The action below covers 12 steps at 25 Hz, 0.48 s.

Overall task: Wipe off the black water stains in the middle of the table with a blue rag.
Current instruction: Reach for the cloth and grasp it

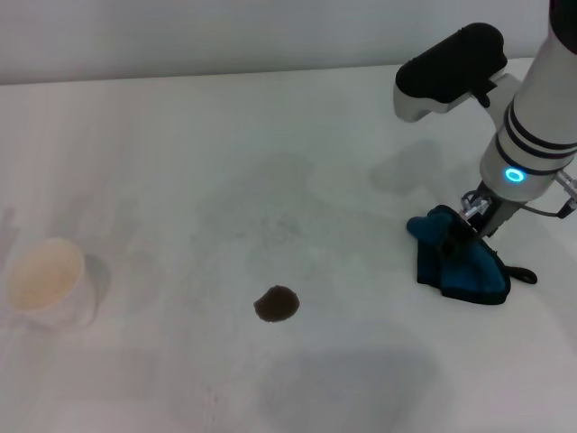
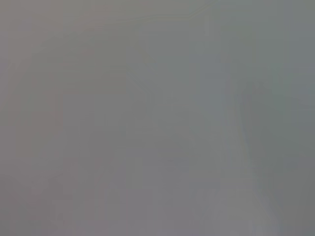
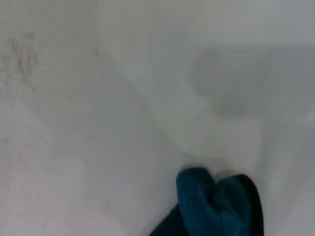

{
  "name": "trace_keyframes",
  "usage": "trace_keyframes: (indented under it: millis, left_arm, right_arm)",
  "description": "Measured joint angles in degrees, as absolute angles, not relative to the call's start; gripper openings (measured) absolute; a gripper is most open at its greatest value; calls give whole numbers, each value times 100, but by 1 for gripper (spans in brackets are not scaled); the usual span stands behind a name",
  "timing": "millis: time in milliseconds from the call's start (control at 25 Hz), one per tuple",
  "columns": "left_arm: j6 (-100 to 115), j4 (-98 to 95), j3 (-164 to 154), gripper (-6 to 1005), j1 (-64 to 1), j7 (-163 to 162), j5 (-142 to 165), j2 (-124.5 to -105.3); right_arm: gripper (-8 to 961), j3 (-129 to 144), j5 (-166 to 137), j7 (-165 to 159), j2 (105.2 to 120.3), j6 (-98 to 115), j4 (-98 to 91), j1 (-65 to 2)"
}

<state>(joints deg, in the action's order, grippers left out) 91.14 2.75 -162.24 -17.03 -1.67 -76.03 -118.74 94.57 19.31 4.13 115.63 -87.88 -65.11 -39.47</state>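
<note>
The black water stain is a small dark roundish blot in the middle of the white table. The blue rag lies bunched on the table, well to the right of the stain, with its black loop at the right corner. My right gripper comes down onto the rag's far upper part and is closing on a fold of it. The right wrist view shows the bunched rag and bare table. My left gripper is out of view; the left wrist view shows only plain grey.
A white paper cup stands near the left edge of the table. The right arm's black and white wrist hangs above the far right of the table. Faint grey smudges lie beyond the stain.
</note>
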Motion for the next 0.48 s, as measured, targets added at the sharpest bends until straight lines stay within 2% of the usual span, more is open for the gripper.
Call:
trace_keyframes:
  millis: [480]
  left_arm:
    - [9085,316,-16225,867,-1741,-167,-7602,-11878]
  right_arm:
    - [465,9700,1978,390,11592,-8761,-6383,-4006]
